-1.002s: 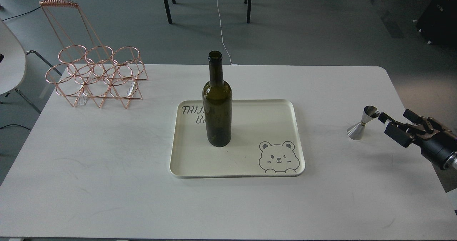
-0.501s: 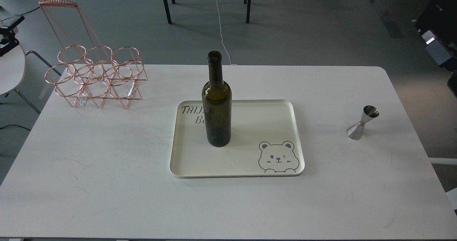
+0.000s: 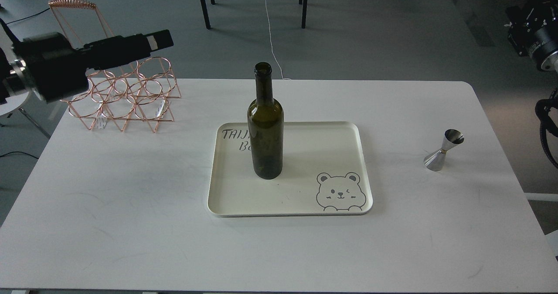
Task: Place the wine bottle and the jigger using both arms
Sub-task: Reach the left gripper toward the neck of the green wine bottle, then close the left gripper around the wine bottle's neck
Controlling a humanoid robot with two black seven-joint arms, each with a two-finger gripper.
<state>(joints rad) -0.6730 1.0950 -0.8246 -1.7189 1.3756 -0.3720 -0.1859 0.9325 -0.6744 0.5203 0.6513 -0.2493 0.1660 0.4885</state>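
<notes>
Head view: wine bottle (image 3: 265,128) upright on tray (image 3: 292,209)

Two black arms, matte-finished. Left arm (image 3: 65,61): a thick cylindrical housing near the worktop's far-left corner, with a silver ring at its wide end, tapering into a slimmer boxy section that ends in the left gripper (image 3: 159,40), black too, with a small pale grey rectangular patch near the tip; fingers not distinguishable. Right arm (image 3: 536,28): a black ribbed cylinder beyond the worktop's far-right corner, carrying small white lettering, closed by a bright silver metal fitting; below it, a black cable (image 3: 547,128) looping down past the right edge.
</notes>
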